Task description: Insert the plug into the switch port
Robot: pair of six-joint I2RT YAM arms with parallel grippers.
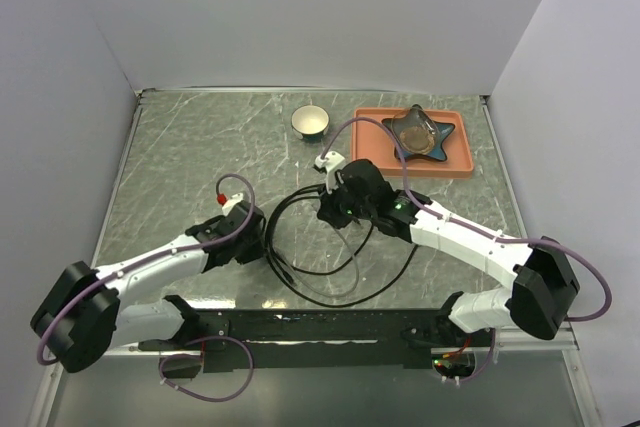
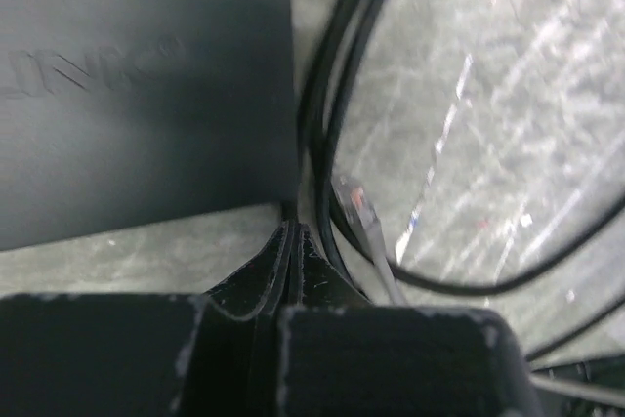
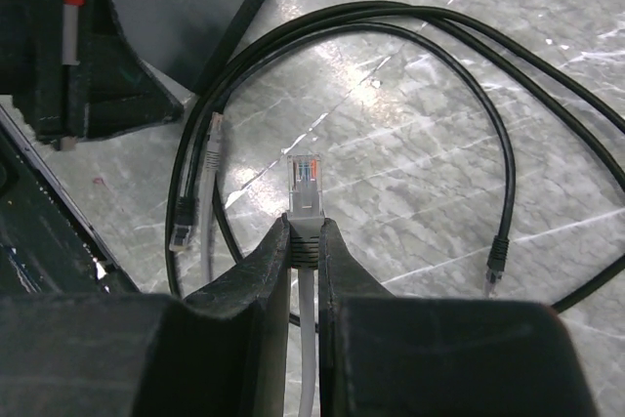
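Plug [image 3: 305,181] clamped in right end effector [image 3: 305,233], black cable loops on tabletop [image 3: 410,178] ahead; left end effector [image 2: 291,233] closed beside switch [image 2: 137,85] edge.

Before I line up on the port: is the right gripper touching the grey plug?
Touching. Right wrist view: right gripper shut on the grey plug, both fingers pressing its boot.

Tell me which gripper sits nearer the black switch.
The left gripper: its shut fingers sit at the near corner of the switch; the right gripper, holding the plug, is farther off.
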